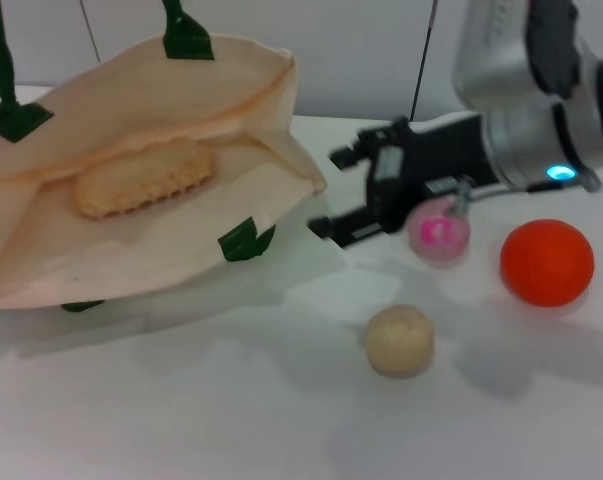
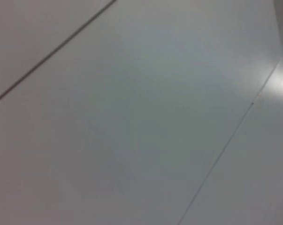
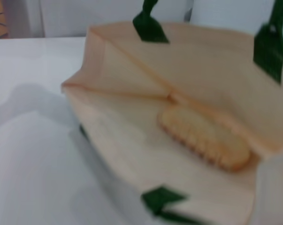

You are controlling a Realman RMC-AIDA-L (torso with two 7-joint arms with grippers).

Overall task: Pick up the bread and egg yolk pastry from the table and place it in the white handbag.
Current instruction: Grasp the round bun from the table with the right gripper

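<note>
The white handbag [image 1: 131,260] lies open on the table at the left, with green handles. The bread [image 1: 144,178] lies inside it; both also show in the right wrist view, the bag [image 3: 132,150] and the bread [image 3: 204,137]. The egg yolk pastry [image 1: 400,340] sits on the table, in front of my right gripper. My right gripper [image 1: 336,192] is open and empty, just right of the bag's mouth, with its fingers pointing at the bag. The left gripper is out of view.
A pale ball with pink marks [image 1: 439,231] sits right behind the right gripper. A round orange fruit [image 1: 546,262] lies at the right. The white table [image 1: 231,400] stretches toward the front. The left wrist view shows only a plain grey surface [image 2: 132,122].
</note>
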